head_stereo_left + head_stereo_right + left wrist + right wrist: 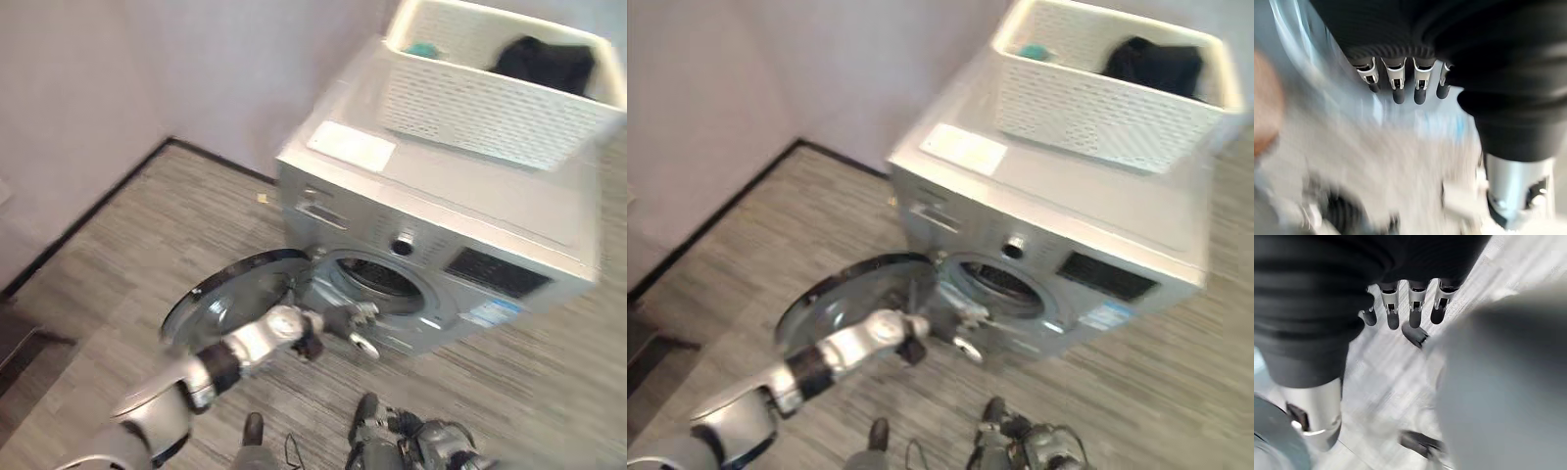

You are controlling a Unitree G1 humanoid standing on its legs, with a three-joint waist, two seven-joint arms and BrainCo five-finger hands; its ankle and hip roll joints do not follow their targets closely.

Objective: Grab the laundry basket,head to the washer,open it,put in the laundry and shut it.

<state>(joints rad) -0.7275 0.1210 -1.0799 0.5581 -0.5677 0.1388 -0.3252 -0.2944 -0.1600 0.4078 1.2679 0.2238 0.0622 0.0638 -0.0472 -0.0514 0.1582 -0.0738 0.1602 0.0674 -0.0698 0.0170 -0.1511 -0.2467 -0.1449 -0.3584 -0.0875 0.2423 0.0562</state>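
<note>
Left robot hand [338, 321] is out at the washer [460, 211], right in front of the drum opening [380, 278], between the swung-out door [233, 292] and the front panel. Its own wrist view shows the fingers [1399, 87] hanging loose and uncurled, nothing in them, so it's released. My read: the door is already open and the hand is just at the door's inner edge, finishing the swing or clearing away. Whether the fingertips touch the door rim, I can't tell

Right robot hand [1400, 303] hangs low by the robot's side, well short of the washer; fingers relaxed over the wood-look floor [147, 245], empty

Laundry basket [490, 88] sits on the washer top, toward the back, probably parked there to free both hands for the door. Inside it: a dark garment [544, 64] at the end away from the wall corner, a small teal item [423, 48] at the other end. Nothing loaded yet, so the load step is still ahead

Hard to make out:
- drum interior is dark, contents unreadable
- left wrist view past the fingers is smeared
- basket's far rim is cut off by the frame edge
- flat white rectangle [351, 146] on the washer top in front of the basket, can't identify it
</note>
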